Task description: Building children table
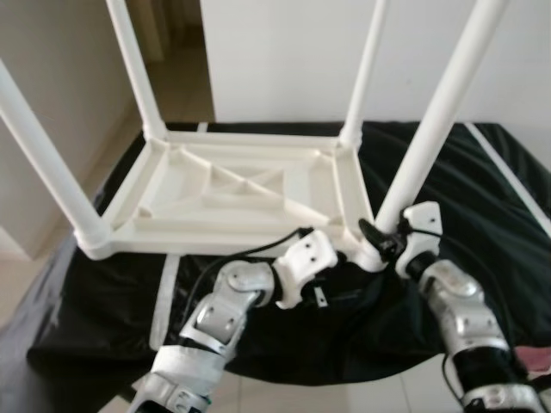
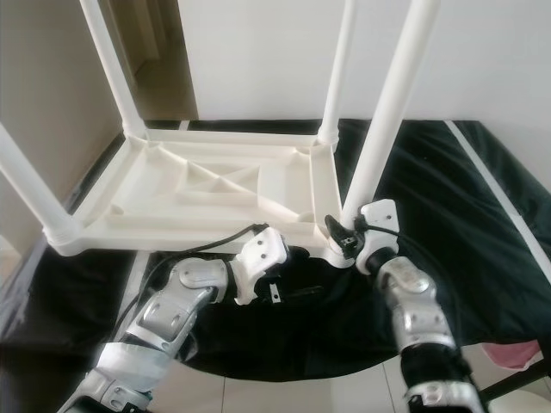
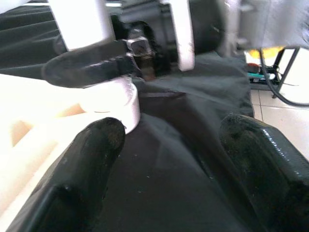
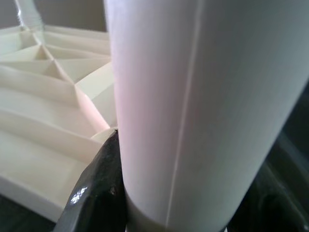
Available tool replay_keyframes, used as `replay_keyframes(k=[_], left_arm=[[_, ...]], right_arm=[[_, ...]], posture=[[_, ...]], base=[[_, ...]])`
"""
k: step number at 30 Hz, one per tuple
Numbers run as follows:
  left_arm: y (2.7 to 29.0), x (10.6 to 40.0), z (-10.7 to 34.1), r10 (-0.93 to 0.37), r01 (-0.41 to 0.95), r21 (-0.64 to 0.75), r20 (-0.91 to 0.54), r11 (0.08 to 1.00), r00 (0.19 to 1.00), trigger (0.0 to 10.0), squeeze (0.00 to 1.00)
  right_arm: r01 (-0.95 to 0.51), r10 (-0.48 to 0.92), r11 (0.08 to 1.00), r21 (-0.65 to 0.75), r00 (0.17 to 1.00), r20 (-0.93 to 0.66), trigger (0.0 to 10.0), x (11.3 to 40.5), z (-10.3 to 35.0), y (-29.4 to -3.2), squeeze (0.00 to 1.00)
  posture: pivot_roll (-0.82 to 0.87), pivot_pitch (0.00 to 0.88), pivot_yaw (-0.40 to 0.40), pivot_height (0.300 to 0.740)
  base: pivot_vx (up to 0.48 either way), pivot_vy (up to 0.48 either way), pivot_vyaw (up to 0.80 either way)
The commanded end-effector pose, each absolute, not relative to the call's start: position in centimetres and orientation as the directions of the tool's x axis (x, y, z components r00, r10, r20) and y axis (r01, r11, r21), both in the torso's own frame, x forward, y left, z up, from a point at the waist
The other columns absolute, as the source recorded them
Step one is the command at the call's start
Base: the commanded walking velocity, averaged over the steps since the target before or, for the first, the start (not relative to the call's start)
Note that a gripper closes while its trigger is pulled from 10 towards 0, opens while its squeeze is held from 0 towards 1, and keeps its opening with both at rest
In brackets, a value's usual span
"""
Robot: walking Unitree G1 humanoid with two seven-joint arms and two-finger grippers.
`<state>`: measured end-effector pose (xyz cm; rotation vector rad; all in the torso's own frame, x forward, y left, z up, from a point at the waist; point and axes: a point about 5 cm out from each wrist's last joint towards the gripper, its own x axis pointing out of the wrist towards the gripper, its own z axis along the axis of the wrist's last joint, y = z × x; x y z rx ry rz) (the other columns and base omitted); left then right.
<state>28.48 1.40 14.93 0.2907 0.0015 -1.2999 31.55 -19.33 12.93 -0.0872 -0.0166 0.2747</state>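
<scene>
Left eye view: white plastic table lies upside down on a black cloth, ribbed underside up, four white legs pointing upward. Right gripper is at the base of the near right leg, black fingers against the leg where it enters the corner socket. Left gripper is just beside it, low against the table's near rim, fingers mostly hidden behind the white wrist housing. Near left leg stands well apart from both grippers; the two far legs rise beyond the tabletop.

Right eye view: same scene (slightly shifted). Right gripper sits tight at the leg base, left gripper's wrist right beside it over the cloth.

Left wrist view: left gripper has its two fingers spread wide, nothing between them except cloth. Ahead of it, the corner socket and a right gripper finger pressed across the leg base.

Right wrist view: the leg is pressed right up against the camera, one black finger touching its side at the socket, a second dark shape at the other side; right gripper looks clamped on the leg. Ribbed table underside beyond the finger.
</scene>
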Motion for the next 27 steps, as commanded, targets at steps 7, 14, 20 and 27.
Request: replay_keyframes(k=[7, 14, 20, 27], left_arm=[[2.8, 31.6, 15.7, -0.761, 0.749, 0.246, -0.060, 0.615, 0.645, 10.0, 0.00], [2.9, 32.0, 15.6, -0.745, 0.725, 0.282, -0.050, 0.628, 0.665, 10.0, 0.00], [2.5, 32.1, 15.8, -0.750, 0.729, 0.277, -0.041, 0.626, 0.660, 10.0, 0.00], [2.5, 32.3, 15.7, -0.718, 0.684, 0.352, -0.047, 0.638, 0.694, 10.0, 0.00]], right_arm=[[0.043, -0.044, 0.999, -0.016, 0.997, -0.065, 10.0, 30.6, 11.1, -19.3, 0.00], [0.347, -0.340, 0.937, 0.047, 0.933, -0.116, 10.0, 29.7, 10.0, -19.3, 0.00], [0.454, -0.439, 0.887, 0.085, 0.886, -0.147, 10.0, 29.1, 9.8, -18.5, 0.00], [0.418, -0.408, 0.902, 0.112, 0.908, -0.097, 10.0, 29.5, 10.8, -17.4, 0.00]], posture=[[-0.12, 0.000, 0.037, 0.740], [-0.12, 0.000, 0.038, 0.740], [-0.12, 0.000, 0.040, 0.740], [-0.11, 0.000, 0.037, 0.740]], base=[[0.000, 0.000, 0.00], [0.000, 0.000, 0.00], [0.000, 0.000, 0.00], [0.000, 0.000, 0.00]])
